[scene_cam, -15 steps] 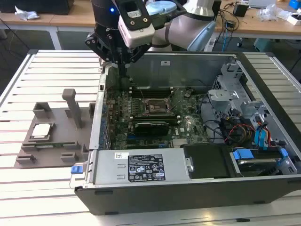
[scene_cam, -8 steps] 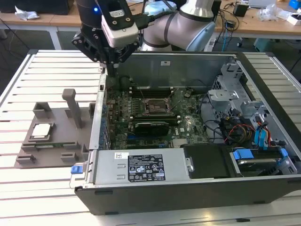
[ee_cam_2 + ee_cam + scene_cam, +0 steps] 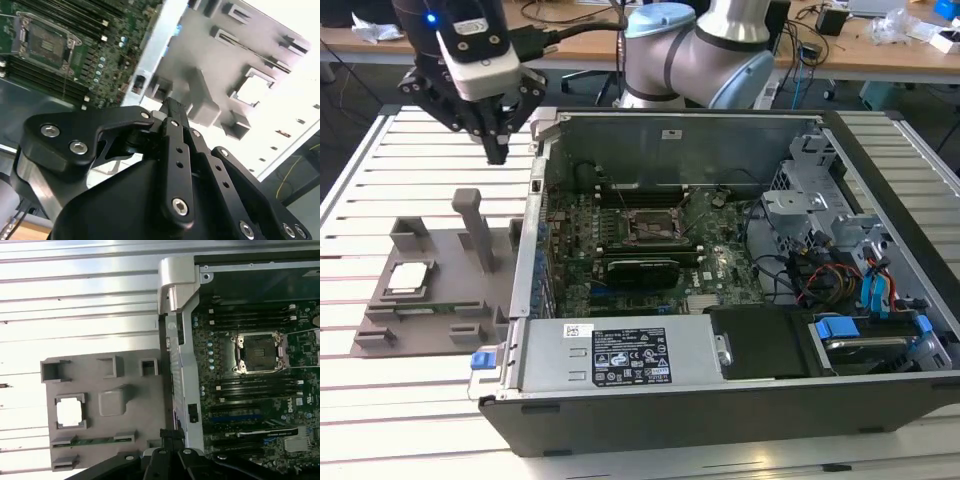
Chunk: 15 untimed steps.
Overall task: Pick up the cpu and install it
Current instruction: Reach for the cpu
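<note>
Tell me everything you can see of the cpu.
The cpu is a small flat square with a silvery metal top and pale edge. It lies flat, top up, in a recess of the grey holder tray beside the open computer case. The gripper hangs above the tray, clear of it.

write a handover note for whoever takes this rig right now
End effector: shut, empty, hovering near where tray meets case.
Cpu: lying in its tray pocket, not gripped.
Socket: on the board inside the open case, without the cpu.
Done: nothing visible.
Left: pick up the cpu and install it.
</note>
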Each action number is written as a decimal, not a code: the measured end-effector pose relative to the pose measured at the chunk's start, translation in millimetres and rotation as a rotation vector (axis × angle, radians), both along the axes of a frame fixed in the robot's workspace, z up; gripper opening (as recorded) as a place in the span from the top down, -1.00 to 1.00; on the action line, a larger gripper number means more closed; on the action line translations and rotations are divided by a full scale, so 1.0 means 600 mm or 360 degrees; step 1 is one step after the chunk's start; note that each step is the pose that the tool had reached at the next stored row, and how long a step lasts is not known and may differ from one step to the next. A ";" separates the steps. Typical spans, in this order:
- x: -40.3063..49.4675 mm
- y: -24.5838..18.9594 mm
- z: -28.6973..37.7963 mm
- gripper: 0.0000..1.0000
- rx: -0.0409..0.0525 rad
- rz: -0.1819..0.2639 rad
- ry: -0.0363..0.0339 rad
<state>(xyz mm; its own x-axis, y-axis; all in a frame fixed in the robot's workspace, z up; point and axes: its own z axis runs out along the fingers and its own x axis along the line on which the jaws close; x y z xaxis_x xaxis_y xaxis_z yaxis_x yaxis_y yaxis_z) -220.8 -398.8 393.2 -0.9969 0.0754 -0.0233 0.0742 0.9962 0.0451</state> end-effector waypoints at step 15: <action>-0.113 -0.0001 0.000 0.79 0.0000 0.0000 0.0000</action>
